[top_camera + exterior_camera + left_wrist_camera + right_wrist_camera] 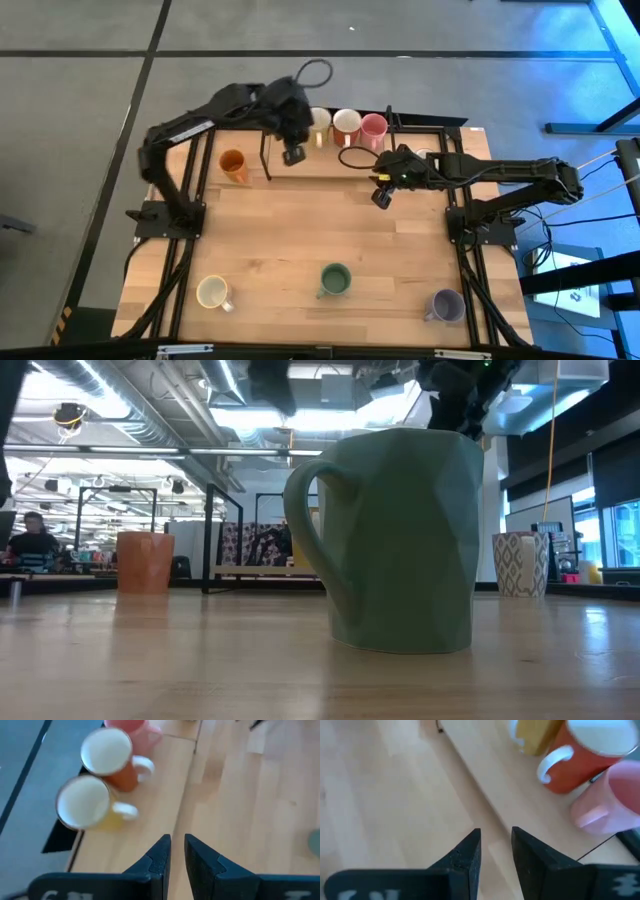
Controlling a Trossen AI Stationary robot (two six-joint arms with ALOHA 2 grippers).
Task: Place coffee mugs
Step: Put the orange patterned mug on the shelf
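Mugs dot a wooden table [300,230] in an open workshop; the green mug [395,535] hides part of the right gripper in the low view. Left gripper [177,851] and right gripper [496,846] jaws stand slightly apart, empty.

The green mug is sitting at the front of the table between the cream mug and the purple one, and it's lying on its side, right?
Not quite. The green mug stands upright between the cream mug and the purple mug, as the high and low views show.
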